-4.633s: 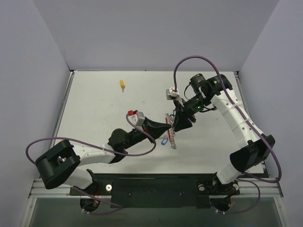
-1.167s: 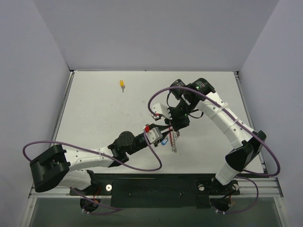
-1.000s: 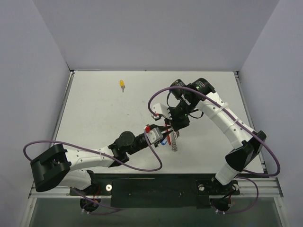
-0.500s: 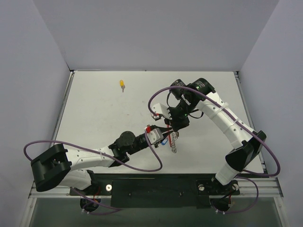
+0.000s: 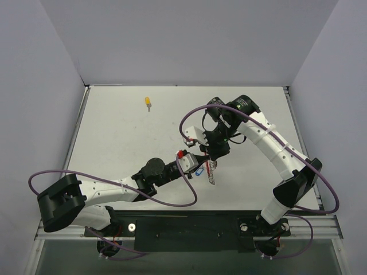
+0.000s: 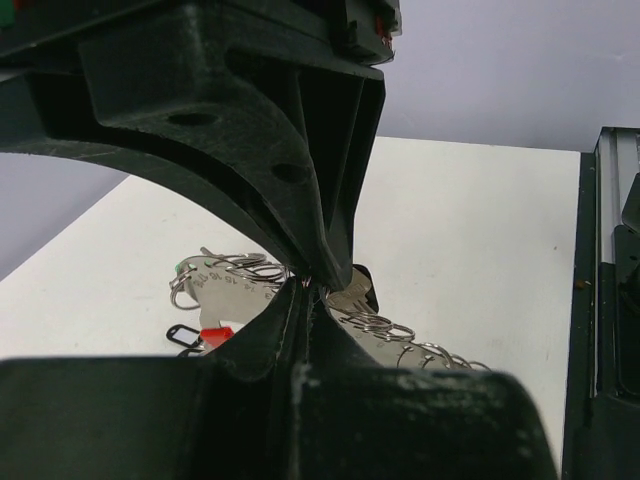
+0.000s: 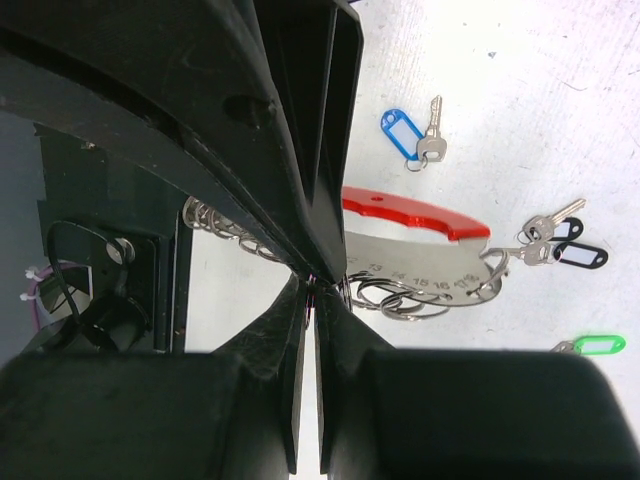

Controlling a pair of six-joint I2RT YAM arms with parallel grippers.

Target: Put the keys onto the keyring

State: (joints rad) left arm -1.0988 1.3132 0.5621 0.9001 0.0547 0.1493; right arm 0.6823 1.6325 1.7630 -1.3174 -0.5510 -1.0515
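I've got both arms meeting mid-desk over the keyring (image 7: 410, 213), a flat, numbered metal plate with a bright red strip and small silver rings strung along it. My right pincer (image 7: 312, 290) is closed, and I judge it's pinching the keyring. The left pincer (image 6: 312, 292) is closed tight against the ring cluster, though I can't tell if it has caught anything.

The small silver key with the blue plastic tag (image 7: 400, 132) lies loose below the keyring. The black-tagged keys (image 7: 560, 245) lie on the desk, clear of the raised keyring. A green tag (image 7: 590, 345) sits near, and the yellow-tagged key (image 5: 148, 102) is well apart, toward the far edge of the white desk (image 5: 114, 132).

I expect everything to be light, hard and slippery. The plate should be stiff, and I'd take the keys by their flat heads. There's open room on the left, but it's tight between the pincers.
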